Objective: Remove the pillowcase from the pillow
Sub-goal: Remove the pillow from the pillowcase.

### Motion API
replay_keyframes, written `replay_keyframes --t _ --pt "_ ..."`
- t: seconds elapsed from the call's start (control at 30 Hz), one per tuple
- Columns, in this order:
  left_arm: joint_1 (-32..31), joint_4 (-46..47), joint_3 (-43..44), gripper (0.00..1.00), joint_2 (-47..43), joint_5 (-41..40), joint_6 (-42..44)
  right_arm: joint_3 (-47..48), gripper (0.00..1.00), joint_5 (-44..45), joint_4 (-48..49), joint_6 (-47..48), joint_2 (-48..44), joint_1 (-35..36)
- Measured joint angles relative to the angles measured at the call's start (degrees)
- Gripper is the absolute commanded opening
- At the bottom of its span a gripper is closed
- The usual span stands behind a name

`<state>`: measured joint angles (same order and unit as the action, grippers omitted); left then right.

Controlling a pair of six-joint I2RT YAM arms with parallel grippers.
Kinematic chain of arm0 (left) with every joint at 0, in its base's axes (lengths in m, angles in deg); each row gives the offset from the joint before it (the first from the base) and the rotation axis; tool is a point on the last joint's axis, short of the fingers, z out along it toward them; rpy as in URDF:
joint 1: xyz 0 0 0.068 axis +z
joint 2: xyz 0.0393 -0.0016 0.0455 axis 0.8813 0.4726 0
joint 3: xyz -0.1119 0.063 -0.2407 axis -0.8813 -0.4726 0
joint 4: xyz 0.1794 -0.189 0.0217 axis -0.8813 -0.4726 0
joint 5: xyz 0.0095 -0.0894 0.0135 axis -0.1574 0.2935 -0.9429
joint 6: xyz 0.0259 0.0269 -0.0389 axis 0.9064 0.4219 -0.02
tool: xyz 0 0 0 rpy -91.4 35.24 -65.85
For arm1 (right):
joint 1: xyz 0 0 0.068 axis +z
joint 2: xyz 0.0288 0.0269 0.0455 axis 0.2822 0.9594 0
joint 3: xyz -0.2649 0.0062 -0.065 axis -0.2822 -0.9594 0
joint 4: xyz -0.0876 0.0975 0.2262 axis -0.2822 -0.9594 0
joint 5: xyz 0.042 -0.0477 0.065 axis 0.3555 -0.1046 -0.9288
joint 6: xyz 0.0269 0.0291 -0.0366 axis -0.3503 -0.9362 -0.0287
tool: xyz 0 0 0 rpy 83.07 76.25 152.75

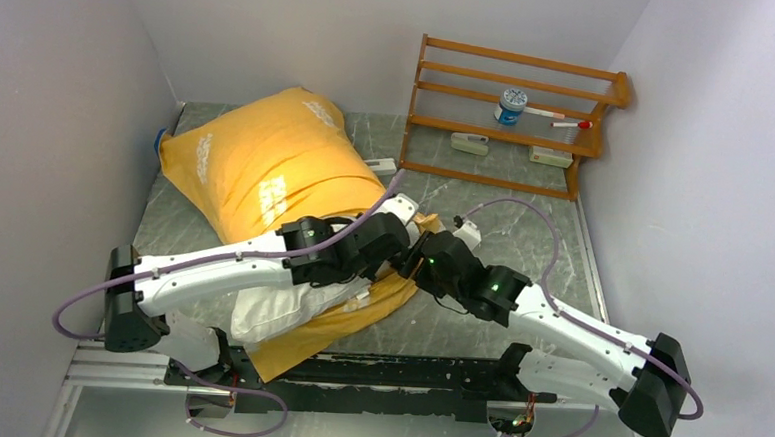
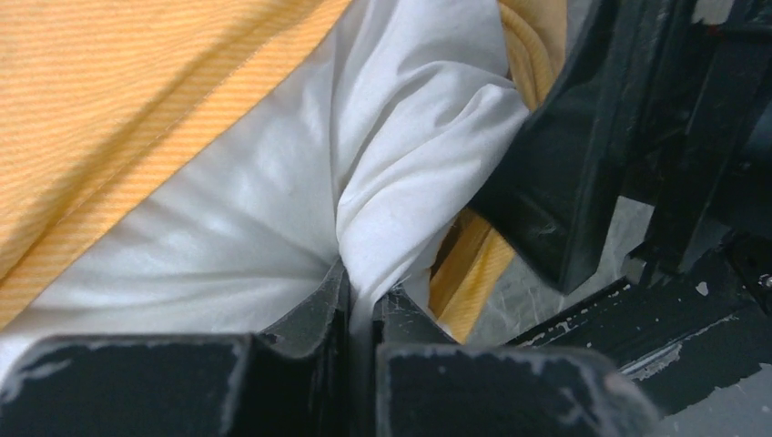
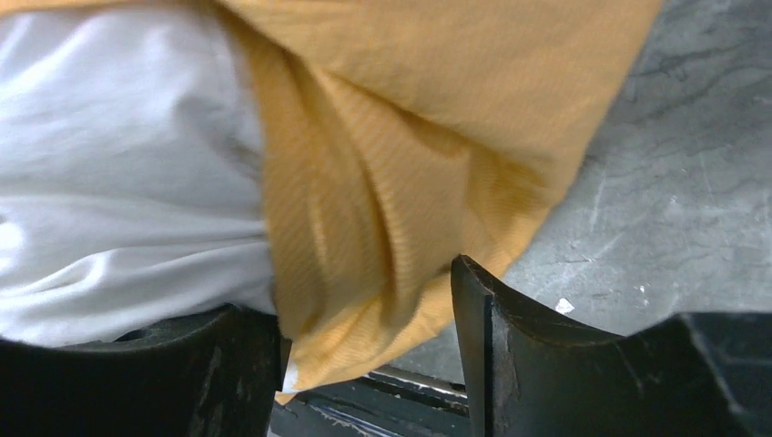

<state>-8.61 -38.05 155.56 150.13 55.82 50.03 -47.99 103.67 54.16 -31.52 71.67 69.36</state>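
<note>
Top view: shows pillowcase point(image 1: 267, 157), orange face up, lying on table point(image 1: 523, 241) with pillow point(image 1: 278, 315) poking out at near end. Left wrist view: shows left gripper point(image 2: 361, 296) pinched shut on a fold of that soft, light pillow. Right wrist view: shows right gripper point(image 3: 364, 309) open astride the limp, thin pillowcase hem, probably the best place to grasp.

L arm point(image 1: 211, 264) runs low from its base, fwd and inward. R arm point(image 1: 568, 323) mirrors it, stretched fwd-left. L wrist point(image 1: 347, 246) and R wrist point(image 1: 461, 267) nearly meet in the middle, grippers nose to nose. L gripper point(image 2: 362, 296): fingers point(image 2: 309, 319) pressed together, pinching a fold of the pillow point(image 2: 273, 218). R gripper point(image 3: 364, 300): fingers point(image 3: 492, 328) apart, straddling a pillowcase point(image 3: 382, 164) fold, w/ a clear gap on one side.
</note>
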Motion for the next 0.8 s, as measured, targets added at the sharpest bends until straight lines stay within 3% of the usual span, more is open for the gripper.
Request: replay_keyframes --t 0.23,0.47,0.67,0.8 --pt "0.9 -0.8 -2.4 0.05 -6.3 0.3 -3.1 -4.2 0.63 4.6 -6.7 -5.5 -4.3 -0.3" --pt "1.4 0.0 -3.4 0.05 -11.0 1.8 -3.2 -6.7 0.64 5.2 -3.8 -5.8 -11.8 -0.4" --pt "1.7 1.2 -6.2 0.05 -14.1 4.7 -1.9 -6.3 0.69 1.1 -0.6 -1.9 -8.9 -2.5" --pt "2.0 1.9 -7.5 0.05 -15.6 8.2 -0.2 -4.9 0.69 -6.3 2.3 1.7 -5.1 -9.6"
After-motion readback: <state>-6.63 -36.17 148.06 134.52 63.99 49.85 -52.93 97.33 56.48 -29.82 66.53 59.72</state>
